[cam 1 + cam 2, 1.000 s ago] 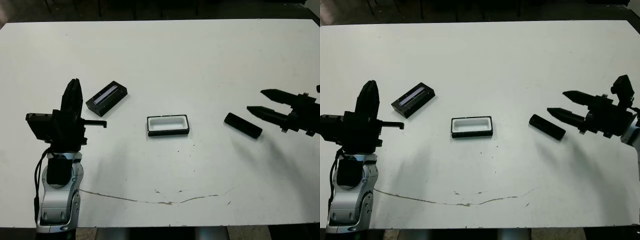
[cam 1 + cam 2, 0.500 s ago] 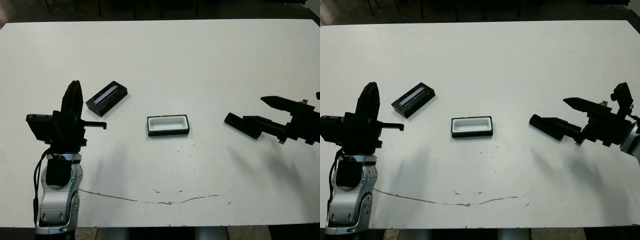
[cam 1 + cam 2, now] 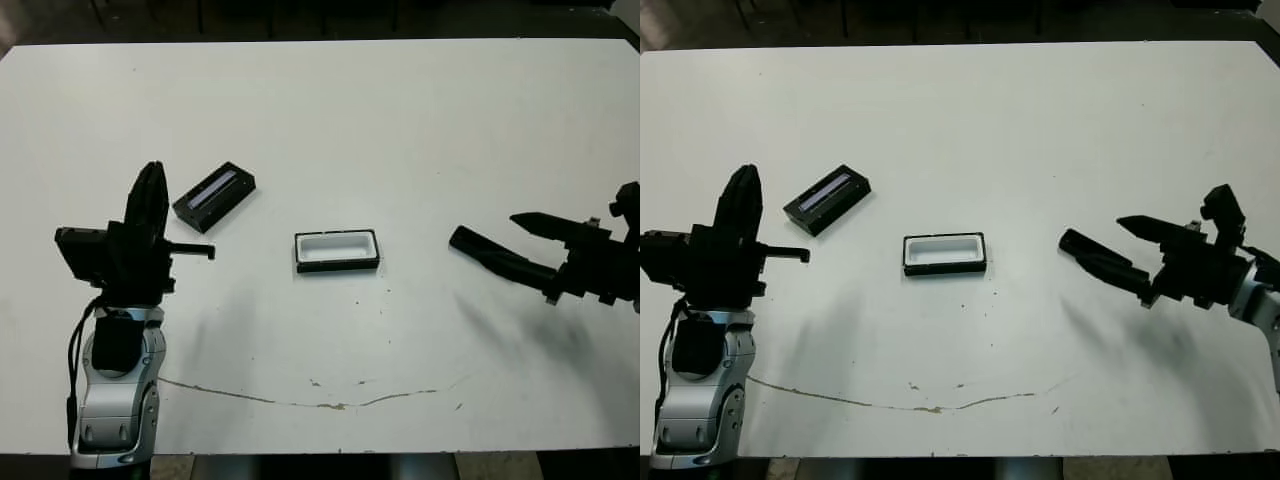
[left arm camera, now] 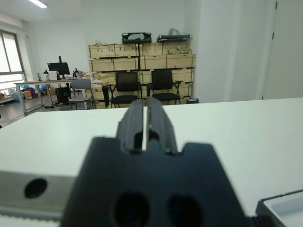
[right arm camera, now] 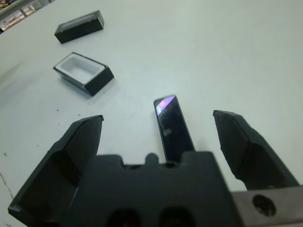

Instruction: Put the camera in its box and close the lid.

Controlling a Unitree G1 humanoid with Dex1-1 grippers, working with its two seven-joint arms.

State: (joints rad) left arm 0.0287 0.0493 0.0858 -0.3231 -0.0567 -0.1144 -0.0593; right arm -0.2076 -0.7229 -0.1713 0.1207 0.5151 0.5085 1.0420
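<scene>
Now the right gripper [image 5: 163,137] sits lower and nearer the robot's edge of the table [image 3: 400,120] than it did half a second ago, and a second ago it was clear of the camera [image 3: 1092,259] altogether, off at its 3 o'clock. Its two black fingers [image 5: 246,146] are spread wide, one on each long side of the camera, which lies flat on the table with its purple-lit end pointing away from the gripper's body. In the head views one finger overlaps the camera's near end; in the right wrist view a gap shows between each finger and the camera, so nothing is pinched, and I cannot tell whether a finger touches it.

Over on the other side the left gripper [image 3: 150,195] has not shifted: it points roughly level, away from the robot, above the table at 9 o'clock, fingers pressed together and holding nothing.

By count there is one camera, one box [image 3: 337,250] and one lid [image 3: 214,196], none of them moved across the frames. From the box at the table's middle, its white lining showing, the camera lies at 3 o'clock, well apart. From the same box, the lid rests at 10 o'clock, pale strip up, just beside the left gripper. Two grippers are in view, one on each side.
</scene>
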